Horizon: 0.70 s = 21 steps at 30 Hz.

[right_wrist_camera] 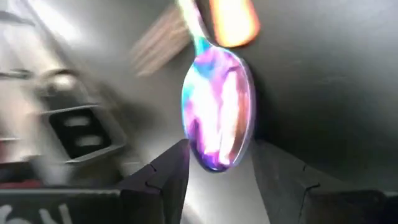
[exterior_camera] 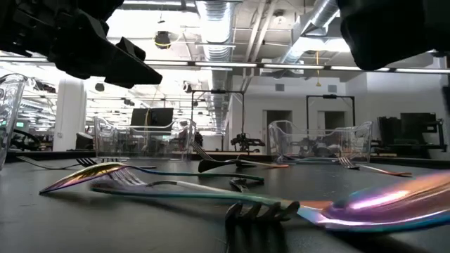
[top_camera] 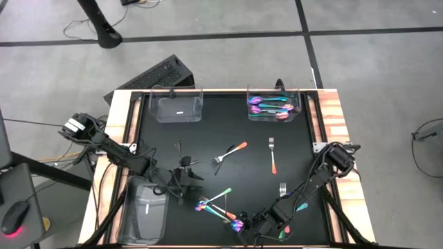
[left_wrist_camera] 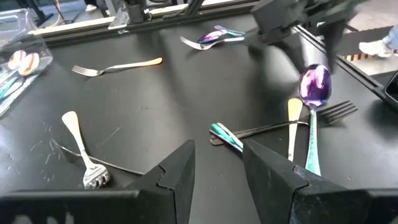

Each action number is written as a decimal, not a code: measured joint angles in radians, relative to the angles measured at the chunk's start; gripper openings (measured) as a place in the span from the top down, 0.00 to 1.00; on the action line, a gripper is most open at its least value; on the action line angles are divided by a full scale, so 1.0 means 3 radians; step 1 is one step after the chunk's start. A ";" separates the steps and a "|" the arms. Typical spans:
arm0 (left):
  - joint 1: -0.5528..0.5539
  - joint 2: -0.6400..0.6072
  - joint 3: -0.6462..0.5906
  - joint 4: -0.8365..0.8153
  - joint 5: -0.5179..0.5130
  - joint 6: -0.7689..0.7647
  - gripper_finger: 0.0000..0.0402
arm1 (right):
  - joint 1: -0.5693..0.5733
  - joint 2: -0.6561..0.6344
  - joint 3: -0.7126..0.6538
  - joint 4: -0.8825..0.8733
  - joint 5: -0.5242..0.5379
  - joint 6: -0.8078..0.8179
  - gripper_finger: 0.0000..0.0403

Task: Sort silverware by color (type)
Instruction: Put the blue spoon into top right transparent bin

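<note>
Your right gripper [top_camera: 243,227] is down at the near edge of the table [top_camera: 208,138]. Its two fingers [right_wrist_camera: 163,174] stand apart, one on each side of the bowl of a shiny purple spoon [right_wrist_camera: 219,118]. You cannot tell if they pinch it — a small gap shows beside each finger.

Your left gripper [top_camera: 185,177] hangs low over the middle-left of the table. Its fingers are partly open and hold nothing.

The spoon lies in a small heap of rainbow forks and spoons [top_camera: 216,204] near the front. One orange fork [top_camera: 230,153] lies in the middle, and another orange fork [top_camera: 273,155] lies to its right. A black fork [top_camera: 178,149] lies by the left gripper.

At the back, the right tray [top_camera: 275,105] already has rainbow pieces in it — the left tray [top_camera: 177,107] sits beside it, well apart.
</note>
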 joint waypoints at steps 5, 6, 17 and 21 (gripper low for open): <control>0.0000 0.0000 -0.0001 -0.0035 -0.0033 -0.0003 0.69 | -0.0034 -0.0012 0.0001 0.0089 0.0014 -0.0167 0.62; 0.0000 -0.0001 -0.0001 -0.0040 -0.0034 -0.0003 0.69 | -0.0043 -0.0013 0.0001 0.0127 0.0019 -0.0215 0.66; 0.0000 -0.0001 -0.0001 -0.0057 -0.0035 -0.0053 0.69 | -0.0188 -0.0015 0.0001 0.0069 0.0090 -0.0509 0.97; 0.0000 -0.0001 -0.0001 -0.0076 -0.0035 -0.0055 0.69 | -0.0229 -0.0017 0.0001 0.0035 0.0232 -0.0661 0.98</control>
